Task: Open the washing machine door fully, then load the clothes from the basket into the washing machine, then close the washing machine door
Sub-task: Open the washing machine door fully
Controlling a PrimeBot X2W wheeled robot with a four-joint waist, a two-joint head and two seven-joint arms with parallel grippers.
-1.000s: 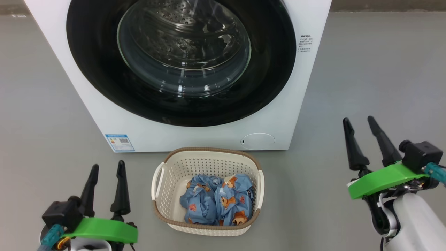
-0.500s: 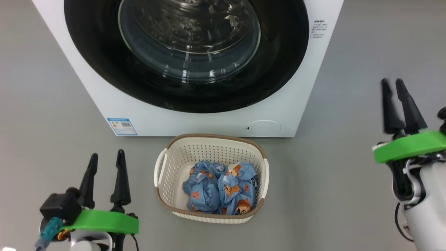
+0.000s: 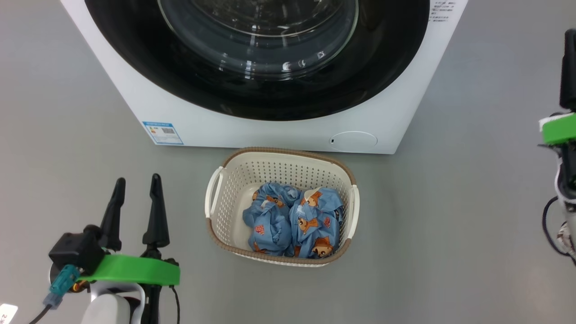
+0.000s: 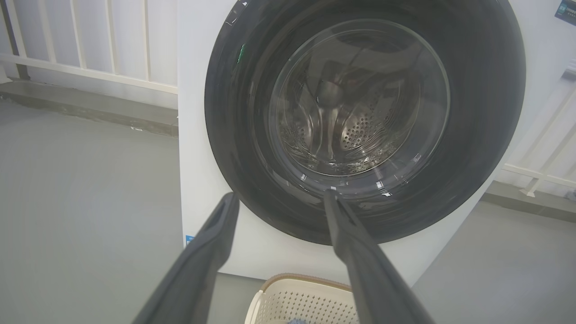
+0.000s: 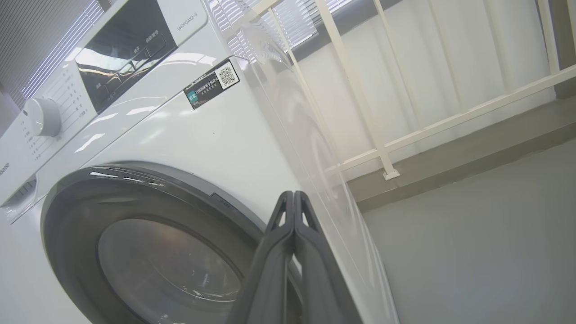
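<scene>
The washing machine point(image 3: 279, 130) stands at the top of the head view, and its door point(image 3: 135, 54) is closed flat against the front, black rim around clear glass. On the floor in front sits the basket point(image 3: 288, 151) with the clothes point(image 3: 294, 222) bunched inside. My left gripper point(image 3: 137, 180) is open and empty at the lower left, left of the basket. In the left wrist view, that gripper point(image 4: 281, 195) points at the door point(image 4: 364, 126). My right gripper point(image 3: 569, 36) is at the right edge, beside the machine. In the right wrist view, it point(image 5: 292, 194) is shut on nothing, near the door point(image 5: 157, 234).
Grey floor surrounds the machine and basket on all sides. A white railing point(image 5: 382, 148) and a low kerb run behind the machine. The control panel with a round knob point(image 5: 41, 118) is at the machine's top. A blue label point(image 3: 163, 132) and round service flap point(image 3: 353, 140) mark its lower front.
The head camera has tilted, sliding the machine up the picture. My right gripper's fingers have closed together and the arm has moved forward and out to the right. The left gripper has stayed put.
</scene>
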